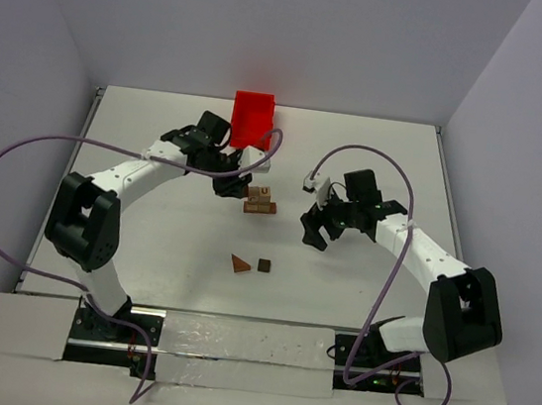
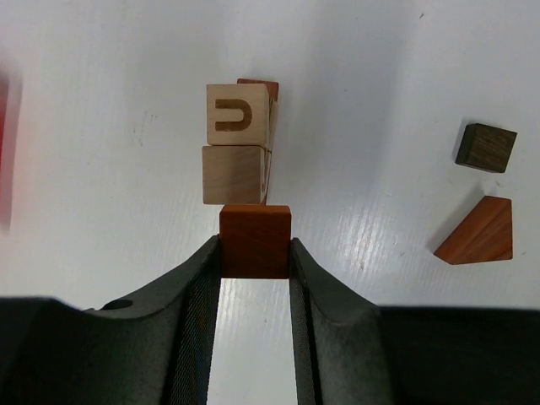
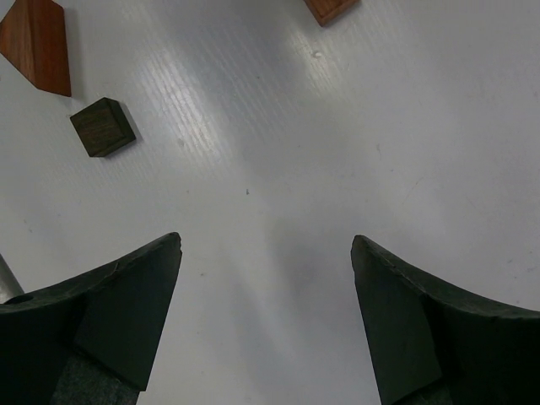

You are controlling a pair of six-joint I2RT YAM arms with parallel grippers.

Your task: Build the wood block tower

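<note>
On the top camera, the wood block tower (image 1: 260,201) stands just above the middle of the frame on the white table (image 1: 145,246). My left gripper (image 2: 255,245) is clenched on a reddish-brown block (image 2: 255,240), one finger flat on each side face. In the left wrist view that block's far edge sits right at the tower's lower light cube (image 2: 234,175); I cannot tell whether they touch. Stacked above it in that frame is a light cube carved with a U (image 2: 239,113), with a reddish corner peeking out behind.

Left of the tower the wrist view gives me bare table. To the right there is open white until the dark cube (image 2: 486,147) and the reddish wedge (image 2: 479,233) near the right edge. On the top camera those two lie just beside each other below the tower, well apart from it.

The red bin (image 1: 253,118) sits at upper centre by the table's back edge, close to my left wrist.

My right gripper (image 3: 266,253) is released, jaws spread wide over bare table with nothing between them. It is to the right of the tower, with a clear gap between them.
</note>
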